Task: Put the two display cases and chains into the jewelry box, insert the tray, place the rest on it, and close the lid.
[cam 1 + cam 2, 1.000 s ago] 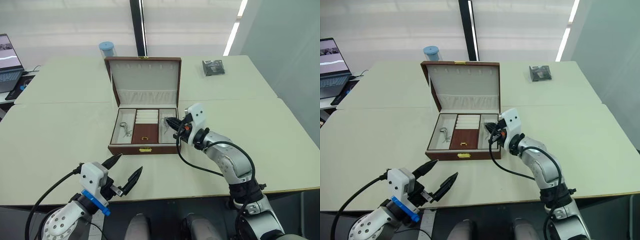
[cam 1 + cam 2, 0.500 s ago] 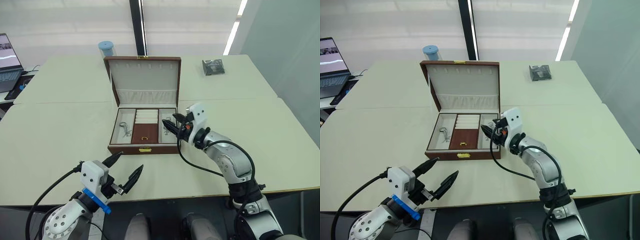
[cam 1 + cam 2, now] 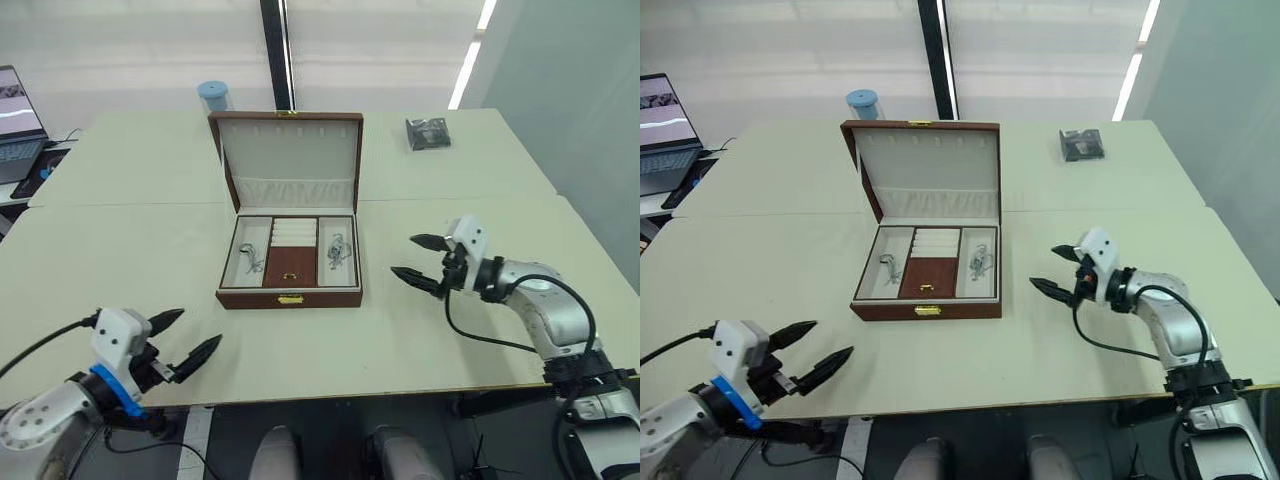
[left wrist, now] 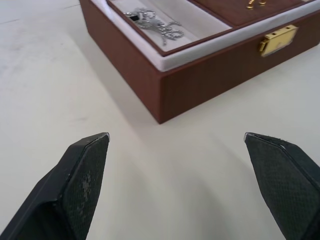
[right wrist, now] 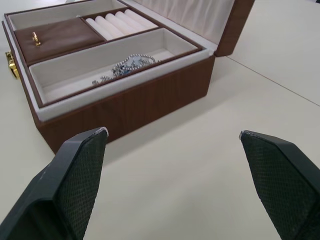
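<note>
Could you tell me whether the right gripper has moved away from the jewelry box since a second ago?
Yes. The right gripper, which was over the right section of the jewelry box, has drawn back to the robot's right and now hovers open above the table, well clear of the box.

Left gripper (image 4: 187,185) hovered over the pale cream worktop (image 4: 60,75), black jaws spread wide apart. Ahead stood the reddish-brown wood-grain jewelry box (image 4: 200,82), gold front clasp (image 4: 277,39) visible. A tangled silver chain (image 4: 155,22) lay in a cream-lined side section.
</note>
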